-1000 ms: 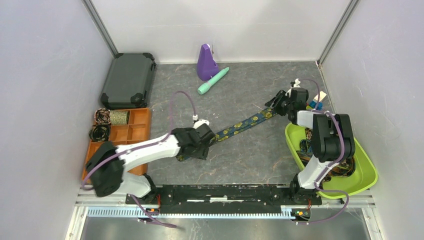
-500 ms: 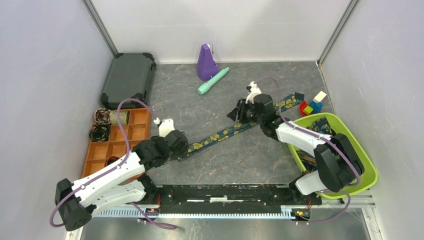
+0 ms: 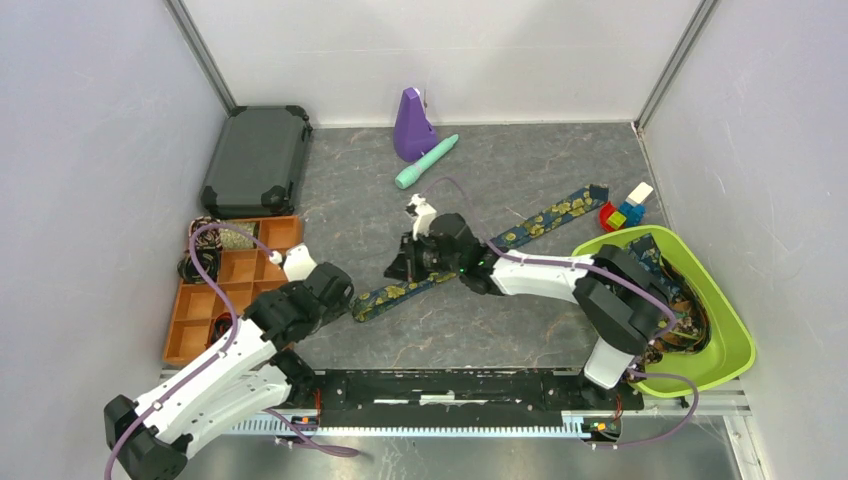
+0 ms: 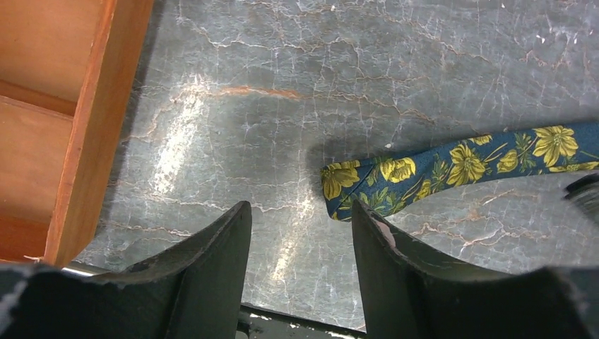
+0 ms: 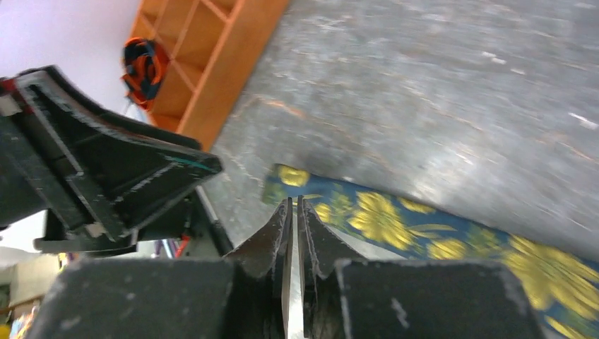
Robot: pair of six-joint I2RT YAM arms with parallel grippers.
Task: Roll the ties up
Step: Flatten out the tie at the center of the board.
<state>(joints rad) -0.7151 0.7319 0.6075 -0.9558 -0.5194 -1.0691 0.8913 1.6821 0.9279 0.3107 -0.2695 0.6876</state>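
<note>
Right gripper (image 5: 294, 205) farther left, over tie (image 5: 381, 220)

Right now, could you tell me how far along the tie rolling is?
Done: at least two coiled ties sit in the orange tray. In hand: one navy floral tie lies flat, unrolled; the left gripper is open at its end, the right gripper nearly shut over it. Left: rolling this one, plus more ties in the green bin.

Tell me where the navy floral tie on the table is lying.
In the top view the navy floral tie stretches diagonally across mid-table, near end by the left tool, far end beside the toy blocks at right.
</note>
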